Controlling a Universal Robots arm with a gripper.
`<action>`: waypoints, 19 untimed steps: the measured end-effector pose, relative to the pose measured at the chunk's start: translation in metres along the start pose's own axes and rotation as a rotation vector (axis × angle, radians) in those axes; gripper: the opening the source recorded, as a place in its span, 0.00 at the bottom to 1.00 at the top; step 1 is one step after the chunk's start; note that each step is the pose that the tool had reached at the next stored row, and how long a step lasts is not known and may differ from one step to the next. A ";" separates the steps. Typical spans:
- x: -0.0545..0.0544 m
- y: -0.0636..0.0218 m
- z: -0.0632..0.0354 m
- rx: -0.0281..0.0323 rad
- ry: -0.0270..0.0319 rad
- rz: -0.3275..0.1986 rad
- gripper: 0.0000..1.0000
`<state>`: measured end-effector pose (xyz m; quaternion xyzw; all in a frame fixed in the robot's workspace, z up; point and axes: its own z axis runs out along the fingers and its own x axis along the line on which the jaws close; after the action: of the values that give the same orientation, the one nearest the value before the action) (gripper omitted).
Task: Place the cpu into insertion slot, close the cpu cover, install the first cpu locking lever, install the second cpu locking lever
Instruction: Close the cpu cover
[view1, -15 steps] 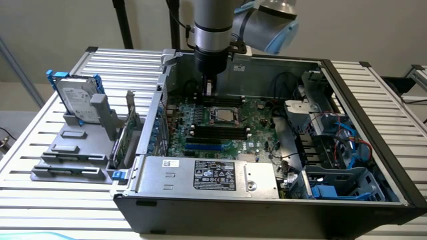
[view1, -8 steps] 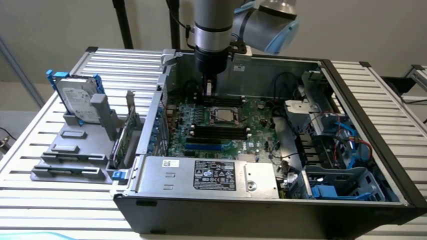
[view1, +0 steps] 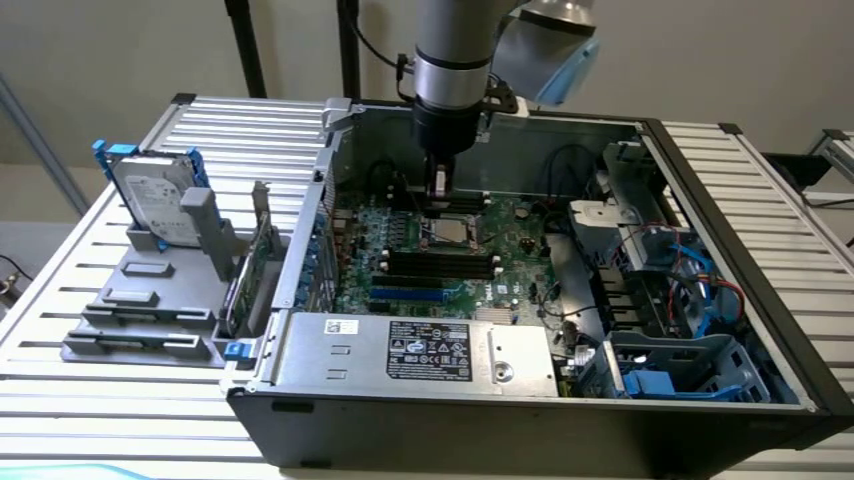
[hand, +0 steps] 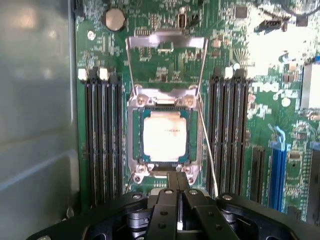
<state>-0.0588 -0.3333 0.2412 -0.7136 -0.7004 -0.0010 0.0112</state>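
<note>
The cpu, a pale square chip, lies flat inside the insertion slot, whose silvery rim frames it. The cpu cover stands swung up from its hinge at the far side of the socket, its window open to the board behind. A thin wire locking lever runs along one side of the socket. My gripper hangs just over the socket's near edge, fingers pressed together with nothing between them. In the exterior view the gripper hovers right above the socket inside the open computer case.
Long black memory slots flank the socket on both sides. A grey labelled power-supply box sits at the case front. A hard drive in a blue bracket stands on a grey holder at the exterior view's left. Cables and drive bays crowd the right.
</note>
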 end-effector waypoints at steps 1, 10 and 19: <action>-0.001 0.0046 -0.0004 0.0014 -0.0001 0.000 0.11; -0.003 0.0454 -0.0093 0.0090 0.0016 0.000 0.11; -0.002 0.0862 -0.0240 0.0197 0.0073 0.000 0.11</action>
<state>0.0276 -0.3370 0.2639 -0.7134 -0.7005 0.0033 0.0208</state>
